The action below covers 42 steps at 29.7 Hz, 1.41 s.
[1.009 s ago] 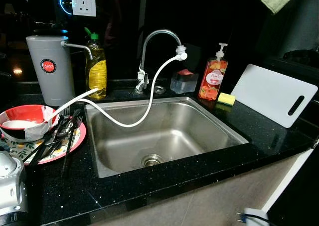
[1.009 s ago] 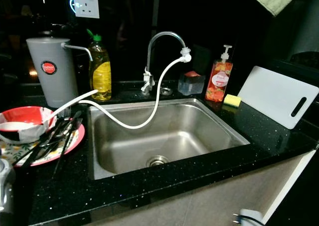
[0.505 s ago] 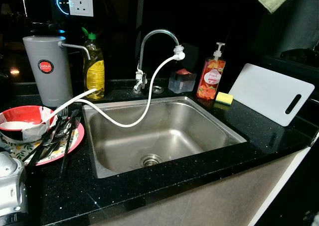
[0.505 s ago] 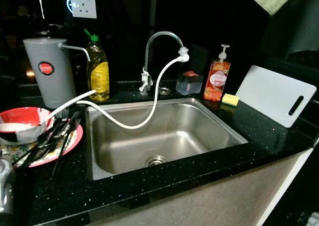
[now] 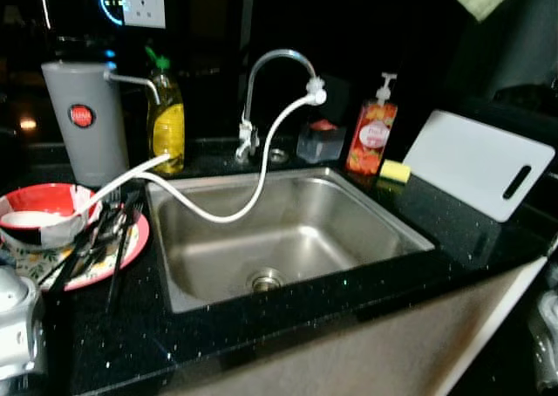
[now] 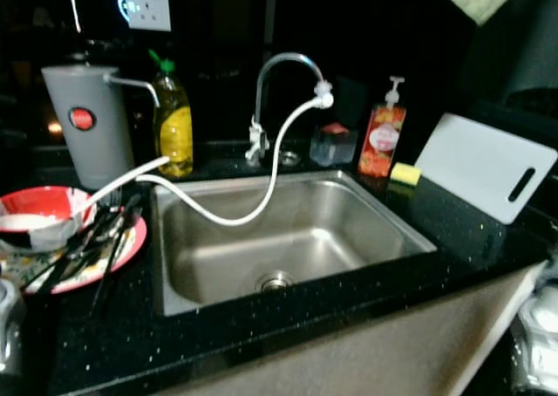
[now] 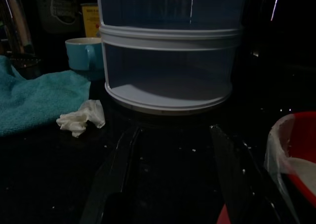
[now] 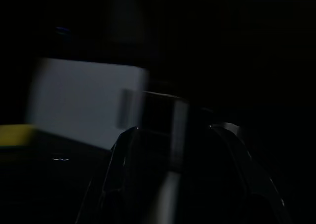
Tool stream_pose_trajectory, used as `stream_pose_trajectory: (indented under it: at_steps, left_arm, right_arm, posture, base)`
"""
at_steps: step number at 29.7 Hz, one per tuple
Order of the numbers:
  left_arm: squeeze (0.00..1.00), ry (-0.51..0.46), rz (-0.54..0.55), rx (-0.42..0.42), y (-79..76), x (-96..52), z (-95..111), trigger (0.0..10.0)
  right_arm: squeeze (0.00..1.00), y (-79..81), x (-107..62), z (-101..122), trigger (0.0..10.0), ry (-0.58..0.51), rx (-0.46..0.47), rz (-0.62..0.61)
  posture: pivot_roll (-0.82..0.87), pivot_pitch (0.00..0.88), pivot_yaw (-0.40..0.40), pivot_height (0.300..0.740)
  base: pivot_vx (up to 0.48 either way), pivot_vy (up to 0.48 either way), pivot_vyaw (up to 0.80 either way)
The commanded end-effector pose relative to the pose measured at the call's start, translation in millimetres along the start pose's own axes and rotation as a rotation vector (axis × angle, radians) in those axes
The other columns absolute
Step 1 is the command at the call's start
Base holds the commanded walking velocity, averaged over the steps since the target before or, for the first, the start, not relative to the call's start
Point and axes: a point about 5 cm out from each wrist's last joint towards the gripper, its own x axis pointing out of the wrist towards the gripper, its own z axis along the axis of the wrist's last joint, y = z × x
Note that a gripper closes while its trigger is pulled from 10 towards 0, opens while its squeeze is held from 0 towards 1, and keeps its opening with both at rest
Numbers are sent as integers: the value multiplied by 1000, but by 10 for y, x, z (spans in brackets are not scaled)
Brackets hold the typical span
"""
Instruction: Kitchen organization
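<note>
A red bowl [image 5: 44,213] sits on a floral plate [image 5: 131,243] left of the steel sink [image 5: 288,230], with several black utensils [image 5: 96,248] lying across the plate. My left arm [image 5: 17,326] is low at the near left of the counter. In its wrist view the left gripper [image 7: 174,131] is open with nothing between the fingers, pointing over dark counter at a white tiered container [image 7: 170,61]; the red bowl [image 7: 301,150] is beside it. My right arm [image 6: 540,335] is at the near right edge. The right gripper [image 8: 173,133] is open, facing the white cutting board [image 8: 84,100].
A grey water filter [image 5: 87,121], a yellow dish-soap bottle [image 5: 167,121], a faucet [image 5: 261,82] with a white hose [image 5: 235,208], a red pump bottle [image 5: 370,139], a yellow sponge [image 5: 394,171] and the cutting board [image 5: 479,160] ring the sink. A teal cloth [image 7: 34,98], tissue [image 7: 81,118] and teal cup [image 7: 84,54] lie near the container.
The camera has shifted a little and the picture is now blurred. My right arm has come up into view at the near right edge. Things on the counter have not moved.
</note>
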Motion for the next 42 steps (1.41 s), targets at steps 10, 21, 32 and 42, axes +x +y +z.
stream_pose_trajectory:
  at_steps: [10,21,32,42]
  left_arm:
    - [0,-35,13,5,59,6,46,10000]
    - [0,-202,-62,36,-19,57,459,10000]
    - [0,-137,-865,245,-904,-253,599,10000]
    - [0,-107,-1029,556,-1207,-211,530,10000]
  right_arm:
    - [0,1187,-895,-154,10000,243,243,505]
    - [0,1615,-1433,-125,10000,314,301,724]
    - [0,1709,-1465,-14,10000,295,313,770]
    - [0,1743,-1510,38,10000,287,332,776]
  posture:
    - [-51,0,-96,740]
    - [-48,0,-81,740]
    - [-48,0,-71,740]
    - [-63,0,-48,740]
  base:
    - [0,0,0]
    - [0,0,0]
    - [0,0,0]
    - [0,0,0]
